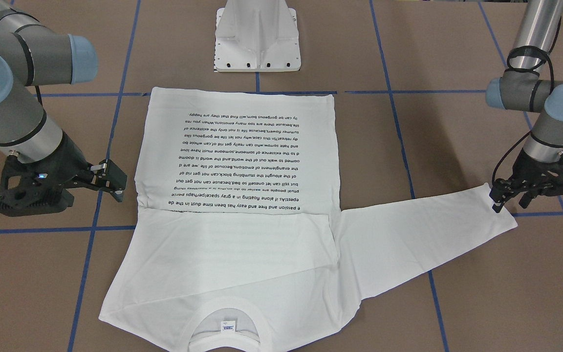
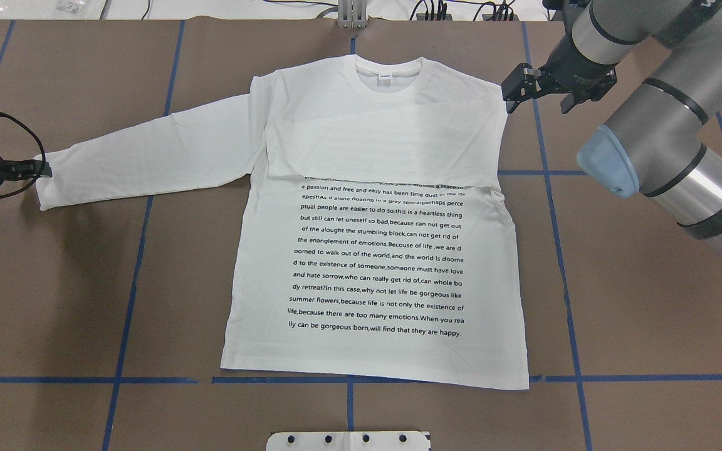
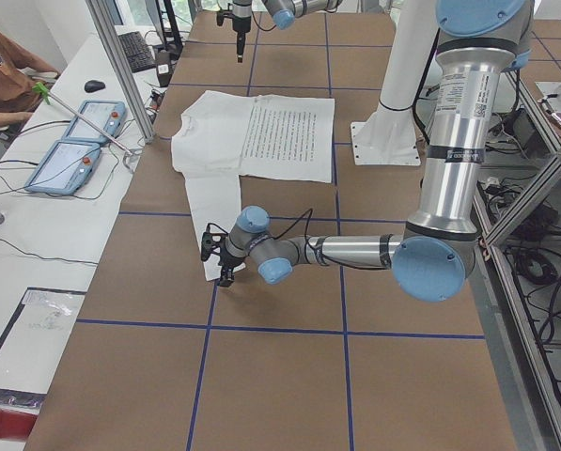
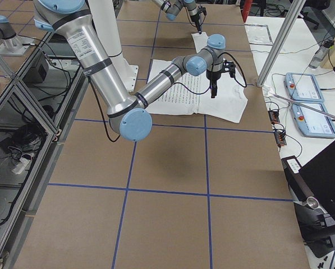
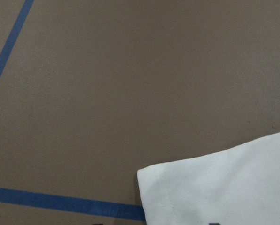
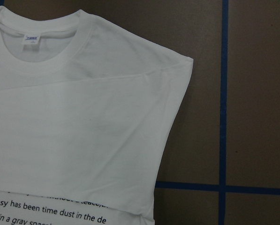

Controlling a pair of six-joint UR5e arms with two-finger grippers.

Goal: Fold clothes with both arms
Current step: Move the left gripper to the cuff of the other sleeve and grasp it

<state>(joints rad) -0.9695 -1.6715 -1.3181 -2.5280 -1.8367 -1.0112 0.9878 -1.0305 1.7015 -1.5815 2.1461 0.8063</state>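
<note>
The ribbed collar (image 1: 226,305) and its small neck label (image 1: 226,326) are seen closest in the right wrist view, at the end of the shirt (image 2: 373,263) turned away from the white pedestal base (image 1: 257,36). The shirt is laid flat on the brown table (image 1: 457,303), printed side up, within a grid of blue tape lines (image 1: 42,230). One sleeve (image 2: 386,144) is folded across the chest, so that the top lines of text are covered. The other sleeve (image 2: 148,156) is stretched out flat toward the robot's left. The left gripper (image 1: 500,199) is placed at the corner of that sleeve's cuff (image 2: 47,185); whether the cloth is pinched cannot be told. The right gripper (image 1: 114,180) is held just beside the folded shoulder, its jaws spread wide with nothing between them.
</note>
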